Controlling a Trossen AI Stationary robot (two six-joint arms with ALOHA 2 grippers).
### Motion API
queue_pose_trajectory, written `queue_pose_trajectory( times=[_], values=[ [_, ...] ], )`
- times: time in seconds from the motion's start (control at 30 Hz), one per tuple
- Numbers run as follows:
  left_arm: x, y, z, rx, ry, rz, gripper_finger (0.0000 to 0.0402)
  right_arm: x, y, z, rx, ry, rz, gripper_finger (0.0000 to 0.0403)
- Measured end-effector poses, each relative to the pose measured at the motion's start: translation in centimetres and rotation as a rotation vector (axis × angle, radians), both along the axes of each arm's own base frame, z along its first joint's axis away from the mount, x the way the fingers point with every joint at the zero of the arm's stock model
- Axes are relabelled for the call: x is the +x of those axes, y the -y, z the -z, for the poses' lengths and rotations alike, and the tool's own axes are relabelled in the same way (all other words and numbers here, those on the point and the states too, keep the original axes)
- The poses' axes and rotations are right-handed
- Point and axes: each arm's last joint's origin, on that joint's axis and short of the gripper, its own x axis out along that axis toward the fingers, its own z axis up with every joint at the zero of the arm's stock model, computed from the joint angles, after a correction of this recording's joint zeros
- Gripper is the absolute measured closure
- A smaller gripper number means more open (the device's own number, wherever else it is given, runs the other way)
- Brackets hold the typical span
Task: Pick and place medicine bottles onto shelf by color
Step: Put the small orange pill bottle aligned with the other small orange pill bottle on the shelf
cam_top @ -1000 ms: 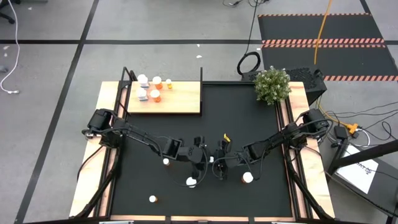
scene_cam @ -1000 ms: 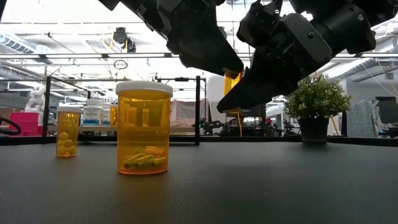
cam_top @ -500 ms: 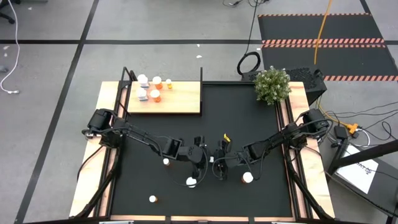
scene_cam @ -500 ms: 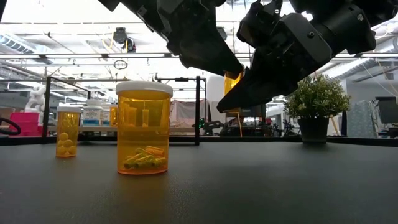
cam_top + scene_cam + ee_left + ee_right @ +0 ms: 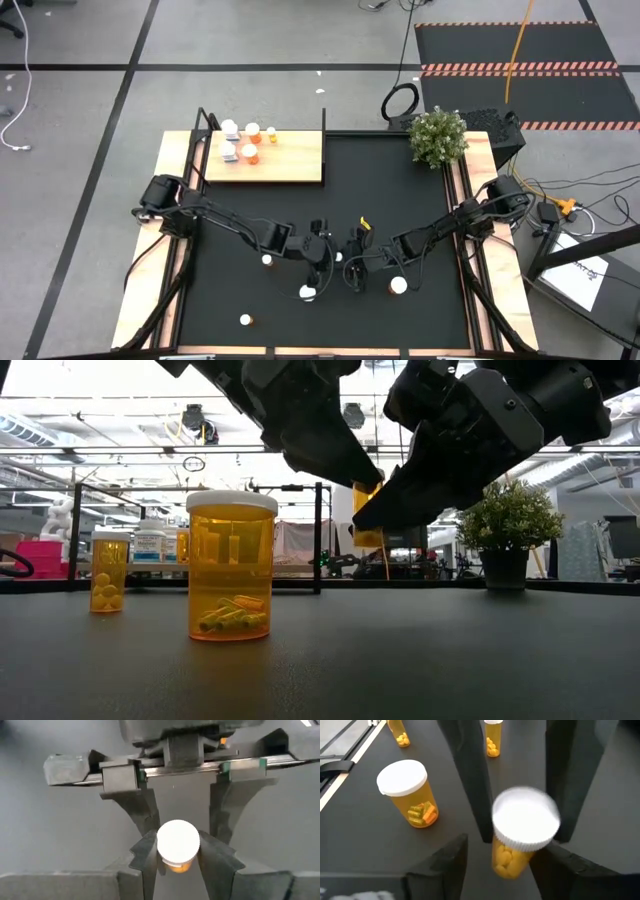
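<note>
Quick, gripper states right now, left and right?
Left gripper: closed on the orange bottle.
Right gripper: open, clear of that bottle.

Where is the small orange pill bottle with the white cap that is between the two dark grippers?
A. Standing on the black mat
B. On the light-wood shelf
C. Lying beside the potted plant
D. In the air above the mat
D: in the low view the orange pill bottle hangs between the left gripper and the right gripper, well clear of the black mat.
</note>
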Motion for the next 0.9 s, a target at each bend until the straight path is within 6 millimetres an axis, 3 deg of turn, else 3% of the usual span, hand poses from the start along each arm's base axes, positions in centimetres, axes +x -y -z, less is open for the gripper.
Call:
queue_pose_trajectory(
  times=[0.17,0.37,0.63,0.9],
  values=[
    [-0.4,0.1,-1.0,-0.004,0.02,0.005,0.0271,0.0,0.0,0.0,0.006,0.0,0.004,0.0177],
    [-0.8,0.3,-2.1,-0.009,0.053,0.004,0.0277,0.0,0.0,-0.1,0.01,0.009,0.005,0.0175],
    [-1.3,0.8,-3.1,-0.002,0.077,-0.001,0.027,0.5,-0.2,-0.9,0.014,0.102,-0.013,0.0216],
    [-1.4,1.1,-3.2,0.007,0.079,0.013,0.0269,0.5,-0.2,-0.9,0.011,0.109,-0.017,0.029]
  ],
)
